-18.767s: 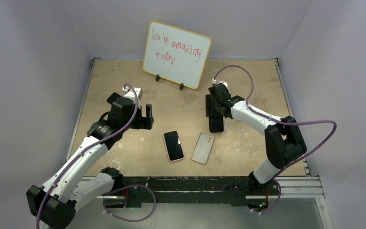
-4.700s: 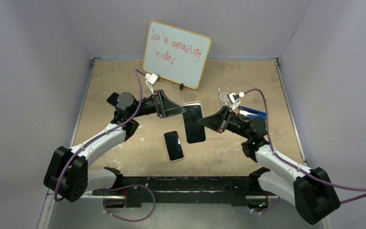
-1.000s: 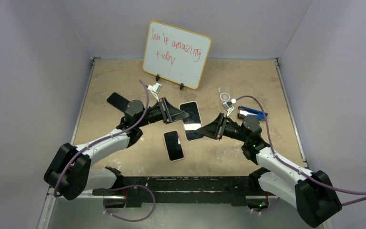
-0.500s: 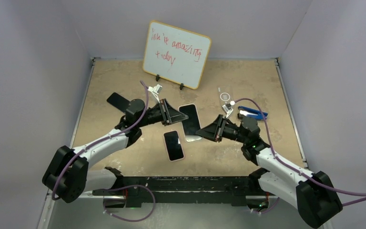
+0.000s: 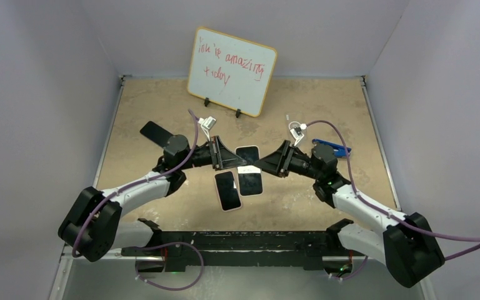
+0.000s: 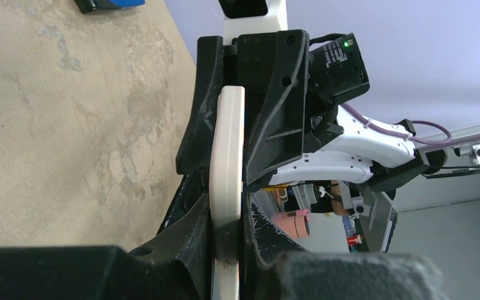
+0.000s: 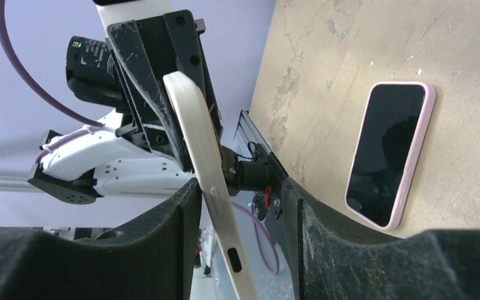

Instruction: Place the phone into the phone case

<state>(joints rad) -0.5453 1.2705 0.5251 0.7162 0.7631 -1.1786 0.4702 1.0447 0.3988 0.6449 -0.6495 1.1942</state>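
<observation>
The phone (image 5: 227, 190), black-screened with a pink rim, lies flat on the table; the right wrist view shows it too (image 7: 387, 153). The cream phone case (image 5: 249, 170) is held flat above the table just right of the phone, between the two grippers. My left gripper (image 5: 228, 161) is shut on the case's left end, both pads pressed on it (image 6: 227, 231). My right gripper (image 5: 267, 166) is open around the other end: the case (image 7: 194, 125) leans on one finger, with a clear gap to the other (image 7: 242, 206).
A whiteboard (image 5: 231, 70) with red writing stands at the back. A blue object (image 5: 331, 148) lies right of the right arm, and a flat black object (image 5: 155, 132) lies behind the left arm. Purple walls close in the table on both sides.
Both grippers brought the case up, beside the phone. The right gripper's jaws narrowed around the case; the left kept its grip.
</observation>
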